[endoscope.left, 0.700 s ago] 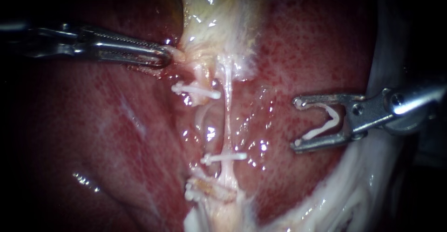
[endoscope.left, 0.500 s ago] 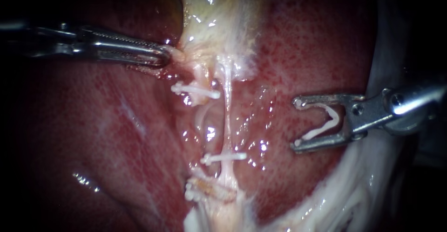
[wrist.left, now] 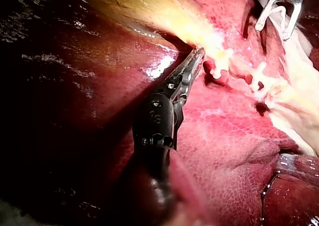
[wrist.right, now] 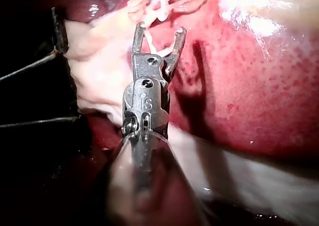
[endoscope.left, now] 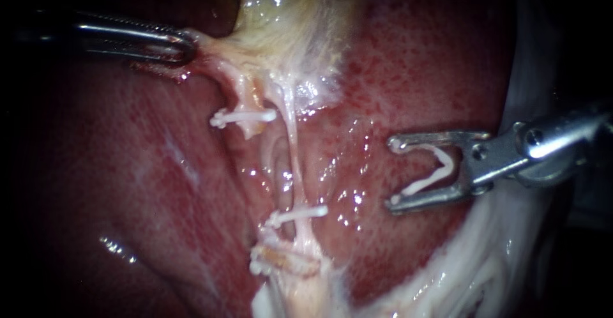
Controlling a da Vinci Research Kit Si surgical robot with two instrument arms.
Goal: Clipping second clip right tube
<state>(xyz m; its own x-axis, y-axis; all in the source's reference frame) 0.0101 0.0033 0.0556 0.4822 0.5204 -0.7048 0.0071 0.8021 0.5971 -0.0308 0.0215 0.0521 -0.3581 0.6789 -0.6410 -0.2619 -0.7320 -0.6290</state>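
My left instrument [endoscope.left: 182,45] comes in from the upper left, its jaws shut on the pale edge of the gallbladder [endoscope.left: 294,24], pulling it taut. Below it run two tubes. The left tube [endoscope.left: 246,91] carries a white clip [endoscope.left: 242,116]. The thin right tube [endoscope.left: 295,158] carries one clip [endoscope.left: 297,214] low down. My right instrument [endoscope.left: 392,174] hovers right of that tube, apart from it, jaws spread wide and holding a white clip [endoscope.left: 437,172]. In the right wrist view those jaws [wrist.right: 160,29] point at the tubes. The left wrist view shows my left jaws [wrist.left: 197,54] gripping tissue.
Red liver [endoscope.left: 147,165] surrounds the tubes on both sides. Another clip [endoscope.left: 268,262] sits at the lower stump. White fatty tissue [endoscope.left: 472,267] lies under my right instrument's shaft.
My left instrument has pulled the gallbladder edge up and to the left, stretching and slanting both tubes. My right instrument has edged slightly left toward the right tube.
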